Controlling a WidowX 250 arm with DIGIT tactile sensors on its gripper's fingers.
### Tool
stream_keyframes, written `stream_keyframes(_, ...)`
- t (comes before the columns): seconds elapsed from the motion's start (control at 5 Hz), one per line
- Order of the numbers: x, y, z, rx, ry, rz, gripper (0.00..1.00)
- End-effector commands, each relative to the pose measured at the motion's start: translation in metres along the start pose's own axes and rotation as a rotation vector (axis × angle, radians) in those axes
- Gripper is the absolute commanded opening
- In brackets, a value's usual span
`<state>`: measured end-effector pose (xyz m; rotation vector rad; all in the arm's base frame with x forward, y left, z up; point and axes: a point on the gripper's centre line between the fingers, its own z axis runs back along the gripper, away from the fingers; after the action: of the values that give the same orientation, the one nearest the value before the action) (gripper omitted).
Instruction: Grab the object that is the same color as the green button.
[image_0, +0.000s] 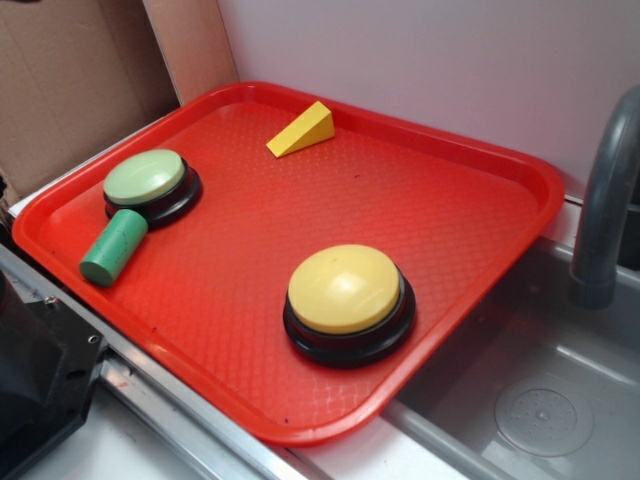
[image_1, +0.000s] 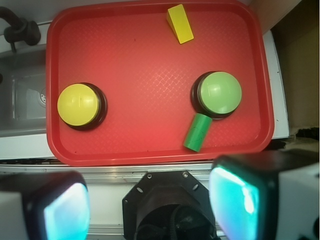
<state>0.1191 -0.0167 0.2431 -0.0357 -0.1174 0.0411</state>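
No readable text, labels, brands, numbers or signs on anything in either view

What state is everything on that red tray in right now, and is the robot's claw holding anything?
Cylinder: lying on its side, one end against the green button's base.
Green button: upright, nothing on it.
Yellow button: upright, standing alone.
Wedge: resting flat near the tray's far rim.
Gripper: open, empty, off the tray.
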Motion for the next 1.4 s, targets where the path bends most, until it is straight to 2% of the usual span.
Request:
stream_keyframes(0.0, 0.0, 0.0, 0.0, 0.0, 0.0, 0.0, 1.0)
stream_keyframes(0.4, 0.003, 0.04, -0.055, 0.106, -0.056, 0.138, 1.0)
stream_keyframes(0.6, -0.003, 0.061, -0.092, 0.198, -0.034, 0.277, 1.0)
stream_keyframes(0.8, -0.006, 0.076, -0.123, 0.25, -0.046, 0.35, 1.0)
stream_keyframes(1.2, -0.003, 0.095, -0.174, 0.289, -0.041, 0.384, 1.0)
